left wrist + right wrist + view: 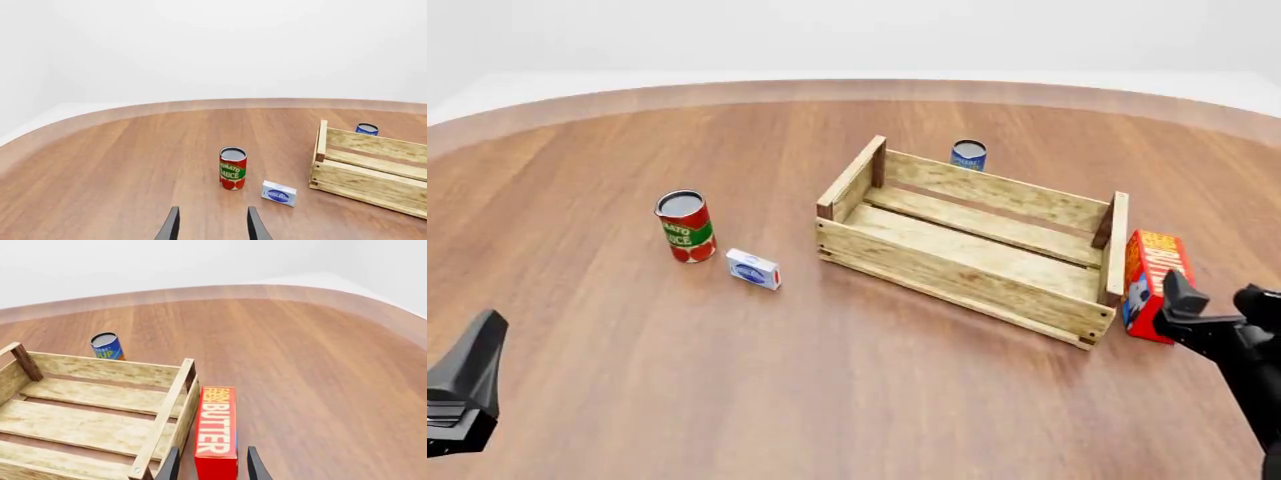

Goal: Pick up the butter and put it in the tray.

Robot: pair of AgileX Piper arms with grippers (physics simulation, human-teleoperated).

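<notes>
Brown wooden desk with a rounded far edge, white empty background behind

On it, from big to small:

Tray, a light slatted crate with dark corner posts, standing at an angle a little right of the desk's middle, nothing seen inside

Butter, a red-orange carton with white letters and a blue patch, standing on its narrow side, just beside the right short end of the tray, outside it; whether touching the wall, cannot tell

Tomato sauce can, red and green, upright, well left of the tray

Blue can, upright, behind the far long wall of the tray

Small blue-white box, lying between the tomato sauce can and the tray, near the can

Right claw: fingers spread, one on each side of the near end of the butter in the right wrist view, not pinching it; contact not clear

Left claw: fingers spread with nothing between them, low at the near left of the desk, well apart from the tomato sauce can
</notes>
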